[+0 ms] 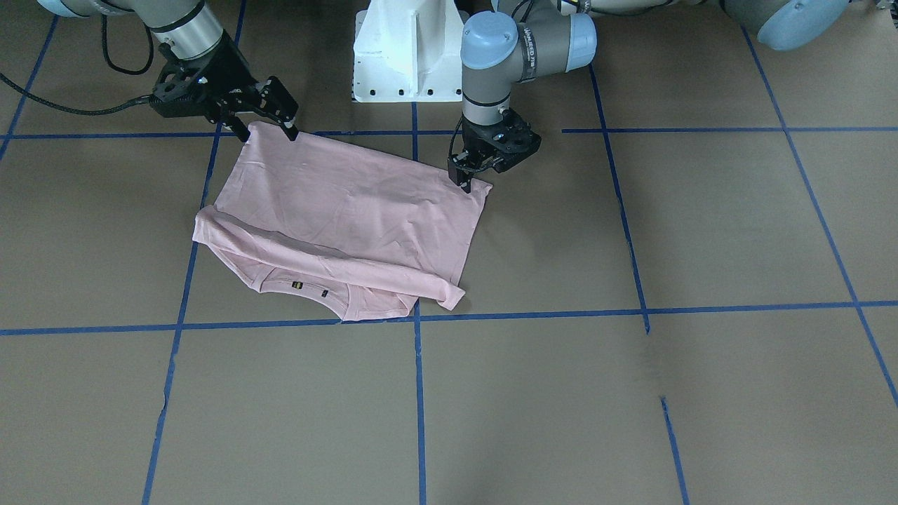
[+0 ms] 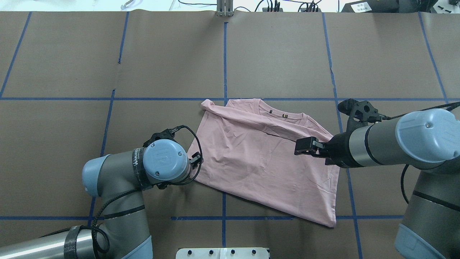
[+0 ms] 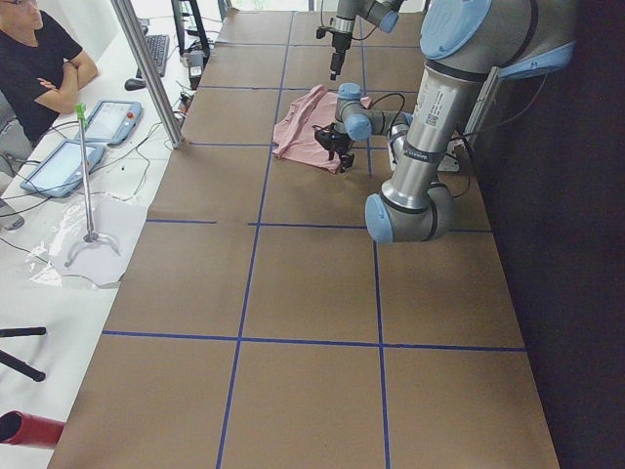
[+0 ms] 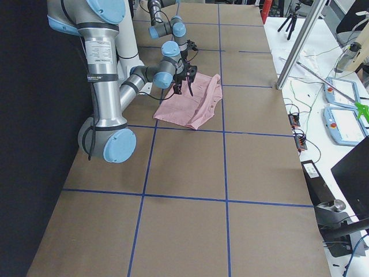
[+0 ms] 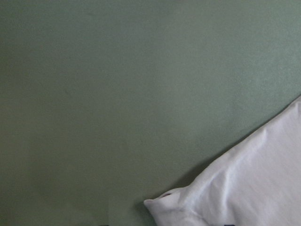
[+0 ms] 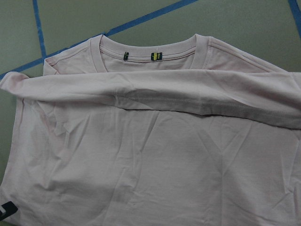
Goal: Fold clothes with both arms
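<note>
The pale pink T-shirt point(image 1: 351, 203) lies on the table with its plain side up. Its lower part is folded up to just below the collar point(image 6: 150, 44), and the print is hidden. My right gripper point(image 1: 270, 126) is open and empty, raised over the shirt's folded-edge corner on my right; it also shows in the overhead view point(image 2: 303, 145). My left gripper point(image 1: 463, 181) is low at the folded-edge corner on my left. Its fingers look apart and hold nothing. The left wrist view shows that corner point(image 5: 254, 188) lying on the table.
The white pedestal base point(image 1: 407, 49) stands just behind the shirt. Blue tape lines point(image 1: 419, 393) grid the brown table point(image 1: 701, 393). A metal pole point(image 3: 146, 68), tablets and a seated operator point(image 3: 39, 59) are along the far table edge.
</note>
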Robot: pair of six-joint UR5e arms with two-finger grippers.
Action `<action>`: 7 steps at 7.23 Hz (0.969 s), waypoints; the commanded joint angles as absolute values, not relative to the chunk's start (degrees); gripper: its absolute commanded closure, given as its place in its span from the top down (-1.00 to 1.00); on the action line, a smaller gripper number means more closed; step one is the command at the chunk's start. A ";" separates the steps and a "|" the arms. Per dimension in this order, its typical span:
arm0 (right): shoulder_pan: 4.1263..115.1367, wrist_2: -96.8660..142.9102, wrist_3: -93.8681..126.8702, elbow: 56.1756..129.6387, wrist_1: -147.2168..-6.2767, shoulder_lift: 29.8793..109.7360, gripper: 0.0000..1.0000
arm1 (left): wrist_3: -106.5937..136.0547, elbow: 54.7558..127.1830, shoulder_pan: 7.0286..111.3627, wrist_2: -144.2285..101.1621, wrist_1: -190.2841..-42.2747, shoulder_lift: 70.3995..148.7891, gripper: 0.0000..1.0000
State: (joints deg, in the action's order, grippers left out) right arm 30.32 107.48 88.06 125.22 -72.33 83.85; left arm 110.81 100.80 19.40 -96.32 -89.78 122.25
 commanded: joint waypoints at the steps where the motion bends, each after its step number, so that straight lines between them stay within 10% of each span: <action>1: 30.32 107.49 88.07 125.24 -72.42 83.85 1.00 | 110.74 99.94 19.60 -95.54 -91.31 122.26 0.63; 4: 30.32 107.49 88.07 125.24 -72.42 83.85 1.00 | 111.00 99.14 19.60 -95.54 -92.46 122.26 0.31; 7: 30.58 107.49 88.15 125.24 -72.42 84.02 1.00 | 110.39 99.32 19.60 -95.45 -92.46 122.26 -1.00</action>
